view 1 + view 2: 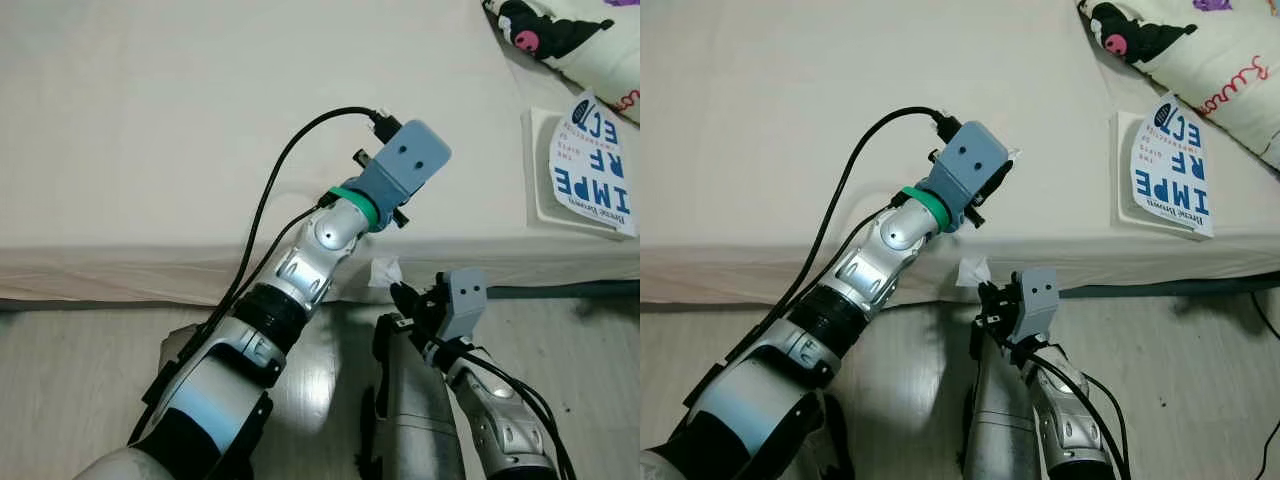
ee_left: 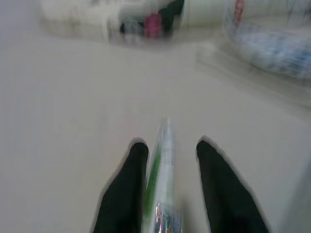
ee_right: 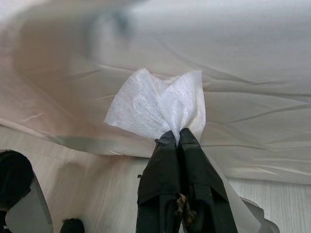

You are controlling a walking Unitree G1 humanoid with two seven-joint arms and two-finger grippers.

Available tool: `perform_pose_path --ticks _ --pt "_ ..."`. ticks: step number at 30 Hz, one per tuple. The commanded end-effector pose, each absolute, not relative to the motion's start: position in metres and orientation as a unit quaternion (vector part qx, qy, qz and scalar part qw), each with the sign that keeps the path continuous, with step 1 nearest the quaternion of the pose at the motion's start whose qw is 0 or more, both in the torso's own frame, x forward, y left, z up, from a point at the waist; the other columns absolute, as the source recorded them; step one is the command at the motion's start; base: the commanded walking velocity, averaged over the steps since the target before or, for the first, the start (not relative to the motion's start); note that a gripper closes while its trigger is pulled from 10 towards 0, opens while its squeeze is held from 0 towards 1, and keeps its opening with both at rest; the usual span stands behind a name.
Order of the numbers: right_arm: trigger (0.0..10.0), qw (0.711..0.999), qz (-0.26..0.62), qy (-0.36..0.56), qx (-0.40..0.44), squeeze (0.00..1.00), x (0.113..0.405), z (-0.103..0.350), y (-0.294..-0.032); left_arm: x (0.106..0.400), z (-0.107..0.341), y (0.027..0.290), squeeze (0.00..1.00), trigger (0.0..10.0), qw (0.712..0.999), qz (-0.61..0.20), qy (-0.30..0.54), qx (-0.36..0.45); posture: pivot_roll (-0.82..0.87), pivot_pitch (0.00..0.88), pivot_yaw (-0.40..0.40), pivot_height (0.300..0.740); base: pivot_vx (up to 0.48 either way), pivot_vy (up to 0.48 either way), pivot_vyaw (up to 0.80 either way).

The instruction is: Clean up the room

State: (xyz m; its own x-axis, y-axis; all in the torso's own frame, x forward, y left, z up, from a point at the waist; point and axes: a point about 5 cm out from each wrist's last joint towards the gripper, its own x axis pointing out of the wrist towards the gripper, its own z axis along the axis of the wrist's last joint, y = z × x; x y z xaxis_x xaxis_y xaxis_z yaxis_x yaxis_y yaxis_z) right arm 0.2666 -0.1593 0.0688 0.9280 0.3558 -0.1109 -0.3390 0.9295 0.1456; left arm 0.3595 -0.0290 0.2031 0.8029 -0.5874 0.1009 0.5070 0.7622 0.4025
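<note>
My left gripper [image 2: 167,145] is raised over the cream bed [image 1: 180,120], and a thin shiny green-and-silver wrapper [image 2: 163,184] stands between its fingers. In the eye views its grey wrist housing [image 1: 405,160] hides the fingers. Lower down, my right gripper [image 3: 179,133] is shut on a crumpled white tissue [image 3: 155,107]. It holds the tissue [image 1: 384,270] just in front of the bed's side, above the wooden floor [image 1: 80,340].
A white book with blue lettering [image 1: 590,165] lies on the bed at the right. Behind it is a pillow with a cartoon print [image 1: 570,35]. A dark cable [image 1: 560,290] runs along the floor under the bed's edge.
</note>
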Motion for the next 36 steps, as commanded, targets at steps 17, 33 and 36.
perform_pose_path --ticks 17,33,36 --pt "0.0 0.986 0.11 0.113 0.049 0.0 0.223 0.058 -0.192 0.362 0.183 -0.045 0.0 10.0 0.946 -0.267 -0.038 0.181 -0.21 0.401 0.052 0.501 0.0 0.0 0.0" --pt "0.0 0.984 0.119 0.116 0.06 0.0 0.225 0.062 -0.183 0.379 0.167 -0.002 0.0 0.0 0.964 -0.153 -0.006 0.216 -0.18 0.401 0.043 0.501 0.0 0.0 0.0" --pt "0.0 0.984 0.122 0.115 0.061 0.0 0.229 0.063 -0.181 0.38 0.169 -0.002 0.0 0.0 0.966 -0.155 -0.008 0.205 -0.17 0.384 0.041 0.501 0.0 0.0 0.0"
